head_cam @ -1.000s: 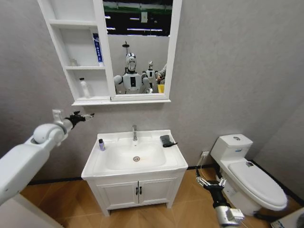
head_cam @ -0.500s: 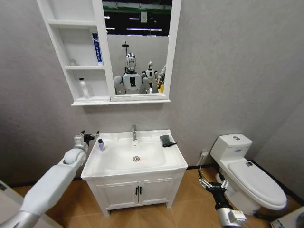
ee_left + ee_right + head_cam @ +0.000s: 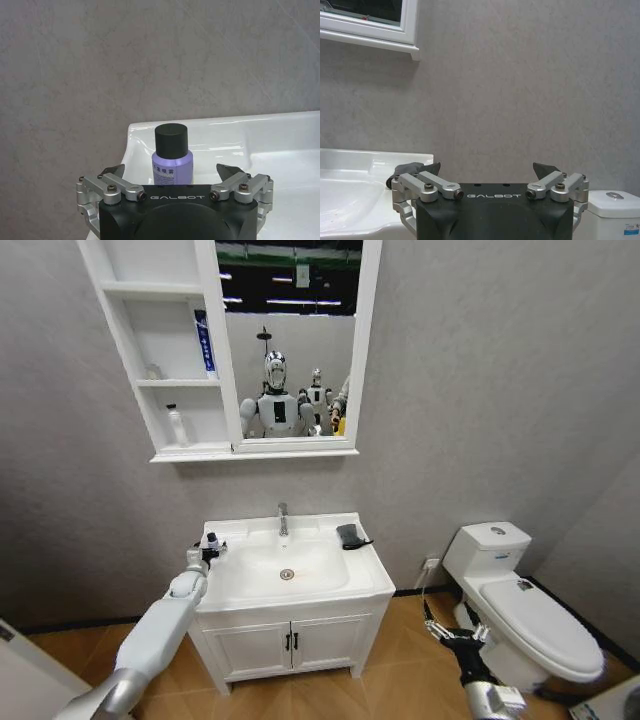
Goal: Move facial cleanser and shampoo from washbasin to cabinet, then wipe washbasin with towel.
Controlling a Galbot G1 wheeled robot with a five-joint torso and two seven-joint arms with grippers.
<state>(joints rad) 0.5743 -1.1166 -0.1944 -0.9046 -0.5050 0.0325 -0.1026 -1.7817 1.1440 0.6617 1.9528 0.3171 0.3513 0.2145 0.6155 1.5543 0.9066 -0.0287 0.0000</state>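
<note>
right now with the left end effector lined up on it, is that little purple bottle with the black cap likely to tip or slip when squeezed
The small purple bottle with the black cap looks short and squat, so it probably resists tipping. Its round, glossy body may slip or twist between the open left end effector. It stands near the edge of the white ceramic washbasin, so a sideways nudge could push it off.

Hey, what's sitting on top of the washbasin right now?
On the washbasin: a purple bottle between the open left gripper fingers, and the dark towel by the tap. The bottle's base is hidden.
</note>
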